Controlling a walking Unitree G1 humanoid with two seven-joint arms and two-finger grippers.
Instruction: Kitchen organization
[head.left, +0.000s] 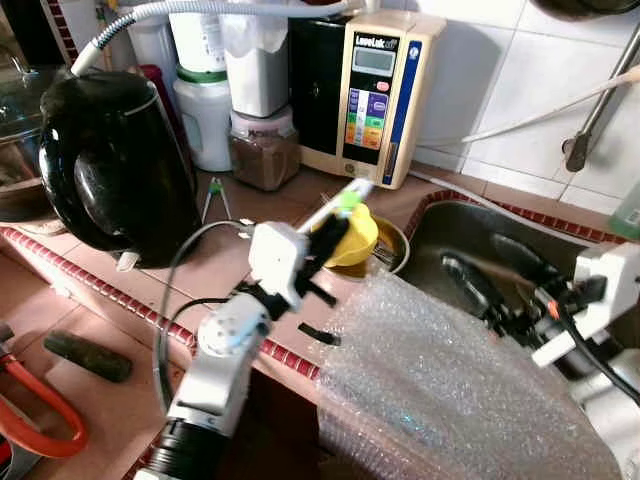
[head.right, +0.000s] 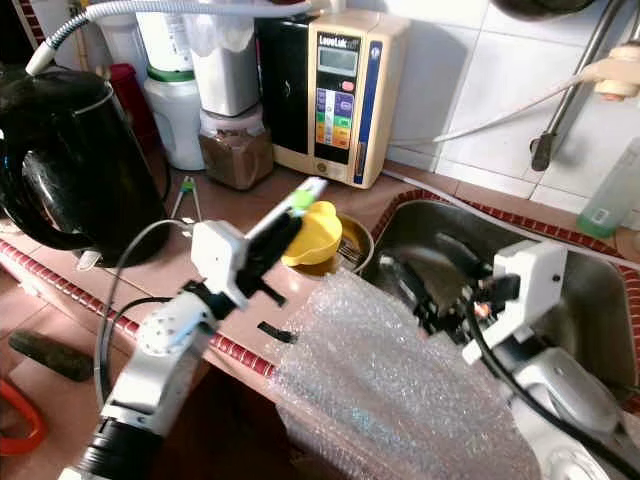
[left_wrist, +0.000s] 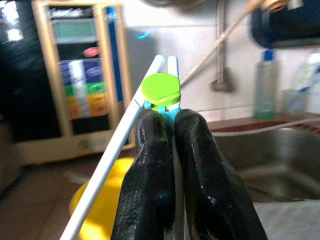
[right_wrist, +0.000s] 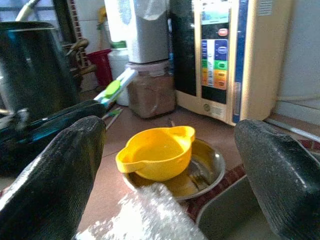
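Note:
My left gripper (head.left: 325, 235) is shut on a pair of white chopsticks joined by a green clip (head.left: 346, 199), held tilted up over the counter. In the left wrist view the green clip (left_wrist: 160, 89) sits just past the black fingertips (left_wrist: 155, 135). Right behind them a yellow bowl (head.left: 358, 240) rests in a shallow metal dish (head.left: 398, 248). My right gripper (head.left: 492, 268) hangs open over the steel sink (head.left: 465, 222), nothing between its fingers (right_wrist: 55, 170). In the right wrist view it faces the yellow bowl (right_wrist: 157, 157).
A sheet of bubble wrap (head.left: 440, 390) drapes over the counter's front edge. A black kettle (head.left: 110, 160) stands at the left. A water ioniser (head.left: 370, 95), a brown-filled jar (head.left: 265, 150) and white containers line the back wall. Small tongs (head.left: 215, 198) lie on the tiles.

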